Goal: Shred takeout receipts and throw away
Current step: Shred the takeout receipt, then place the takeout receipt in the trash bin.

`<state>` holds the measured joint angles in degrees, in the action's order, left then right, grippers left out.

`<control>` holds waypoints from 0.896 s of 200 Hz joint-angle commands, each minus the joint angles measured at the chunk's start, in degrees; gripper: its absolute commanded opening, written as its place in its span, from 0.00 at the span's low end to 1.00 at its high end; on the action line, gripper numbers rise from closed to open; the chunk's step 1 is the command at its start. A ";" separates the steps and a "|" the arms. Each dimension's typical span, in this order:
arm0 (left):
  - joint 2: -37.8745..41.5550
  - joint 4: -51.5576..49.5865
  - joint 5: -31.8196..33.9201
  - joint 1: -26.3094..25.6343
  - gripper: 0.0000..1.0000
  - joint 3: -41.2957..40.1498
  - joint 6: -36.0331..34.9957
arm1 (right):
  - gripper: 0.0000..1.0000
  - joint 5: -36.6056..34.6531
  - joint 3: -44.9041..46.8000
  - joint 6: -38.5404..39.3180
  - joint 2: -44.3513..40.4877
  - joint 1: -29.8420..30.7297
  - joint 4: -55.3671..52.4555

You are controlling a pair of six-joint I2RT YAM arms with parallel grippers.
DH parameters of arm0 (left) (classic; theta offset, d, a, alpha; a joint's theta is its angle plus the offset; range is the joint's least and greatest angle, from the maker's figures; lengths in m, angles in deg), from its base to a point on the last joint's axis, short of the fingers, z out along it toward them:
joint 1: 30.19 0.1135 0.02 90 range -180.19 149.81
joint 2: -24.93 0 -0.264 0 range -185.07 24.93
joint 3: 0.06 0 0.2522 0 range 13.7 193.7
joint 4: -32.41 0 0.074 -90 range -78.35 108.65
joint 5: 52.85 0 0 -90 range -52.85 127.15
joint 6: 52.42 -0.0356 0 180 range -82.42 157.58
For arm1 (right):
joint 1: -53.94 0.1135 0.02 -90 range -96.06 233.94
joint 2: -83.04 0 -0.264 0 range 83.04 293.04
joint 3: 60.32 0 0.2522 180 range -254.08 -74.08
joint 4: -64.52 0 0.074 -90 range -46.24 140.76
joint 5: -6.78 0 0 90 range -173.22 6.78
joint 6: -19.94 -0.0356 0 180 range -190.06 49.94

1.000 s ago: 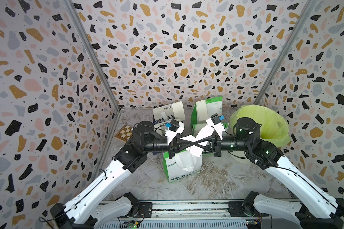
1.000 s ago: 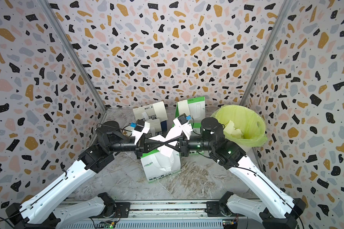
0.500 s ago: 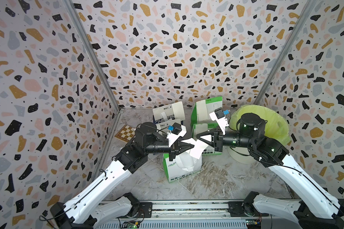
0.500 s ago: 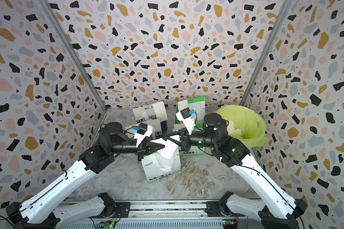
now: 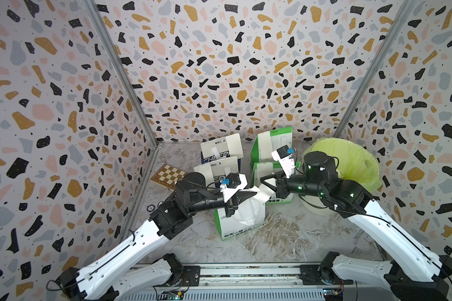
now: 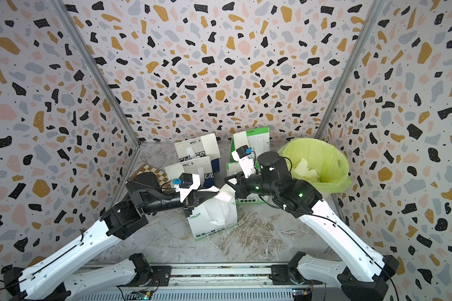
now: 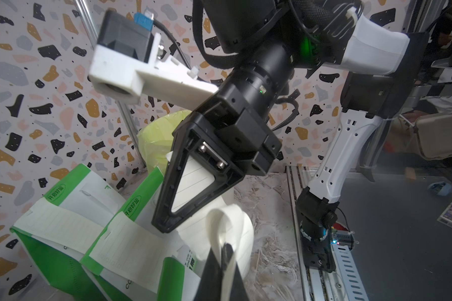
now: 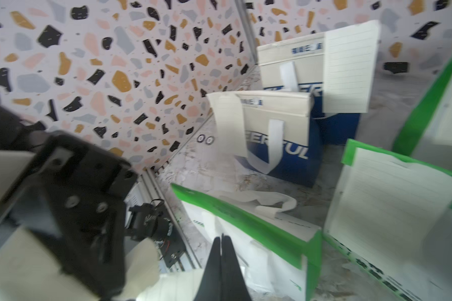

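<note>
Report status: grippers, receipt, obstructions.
Left gripper shut on curled piece. Right gripper shut on ruled piece. Four receipts on bags. No obstruction seen toward bin.

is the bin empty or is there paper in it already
Not empty: cream paper pieces lie inside the yellow-green lined bin in a top view.

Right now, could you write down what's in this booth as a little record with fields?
Left gripper: shut on torn receipt piece
Right gripper: shut; any hold unclear
Bin: green liner, cream scraps inside
Whole receipts: on rear blue bag and a green bag
</note>
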<state>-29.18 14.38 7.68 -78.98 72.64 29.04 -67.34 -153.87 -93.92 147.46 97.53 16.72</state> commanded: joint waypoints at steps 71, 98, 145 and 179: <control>1.01 3.50 9.31 -5.30 0.00 -0.75 -4.69 | 0.00 -18.80 -5.61 -2.54 -2.00 -7.93 -6.73; -0.21 1.29 10.05 -5.29 0.00 0.58 -3.21 | 0.00 -13.21 -5.69 0.93 -3.55 -10.23 -6.10; -6.19 -2.96 8.16 -5.28 0.00 6.77 -1.82 | 0.00 7.91 -4.44 1.06 -6.09 -12.63 0.71; -8.28 -0.74 6.65 -5.22 0.00 8.61 0.17 | 0.00 4.21 -7.98 1.38 -5.93 -15.29 -1.37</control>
<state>-36.90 11.14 16.22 -83.99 78.04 26.94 -63.56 -157.80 -93.41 141.61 84.42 15.69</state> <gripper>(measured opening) 0.047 0.046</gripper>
